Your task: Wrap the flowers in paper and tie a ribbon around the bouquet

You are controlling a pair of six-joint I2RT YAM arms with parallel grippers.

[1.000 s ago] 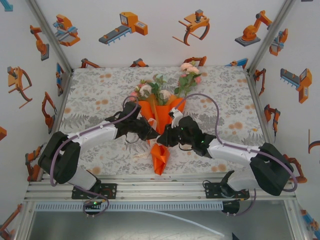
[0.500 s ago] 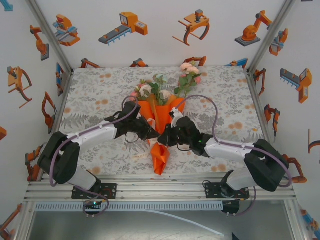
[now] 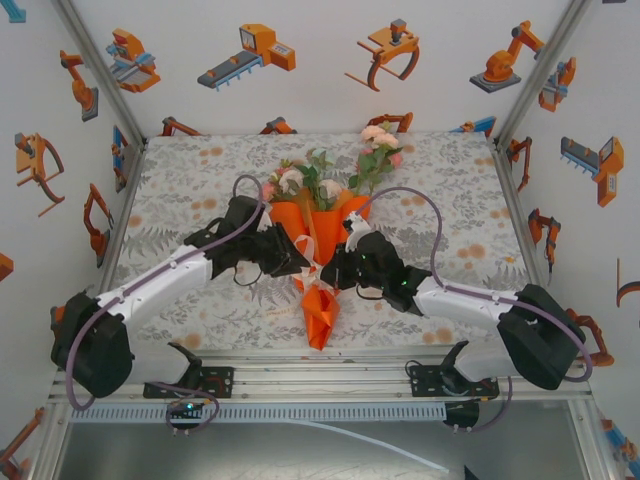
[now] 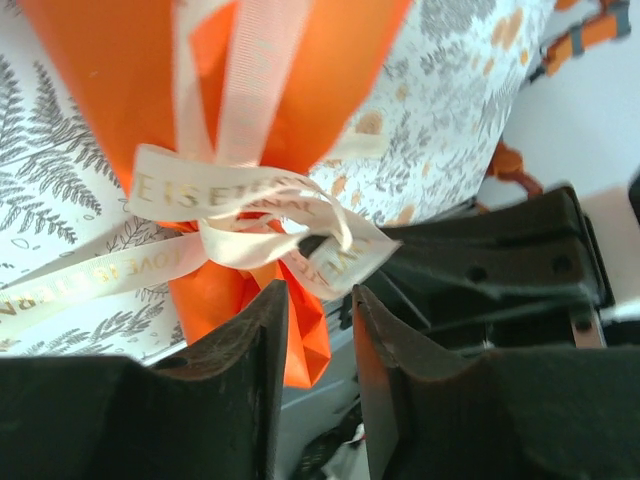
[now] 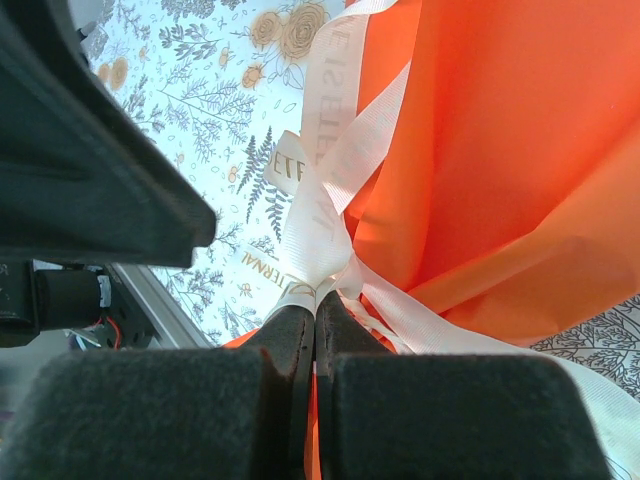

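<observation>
The light, crushable bouquet of roses in bright orange paper lay in the middle of the worktop, tip toward the near edge. The right gripper pinched the soft cream-white ribbon at the waist, likely the safest hold; the left gripper stood parted beside the knot.

Grey fern-print tablecloth, orange flower motifs. White walls with robot-arm stickers. Aluminium rail at near edge.
</observation>
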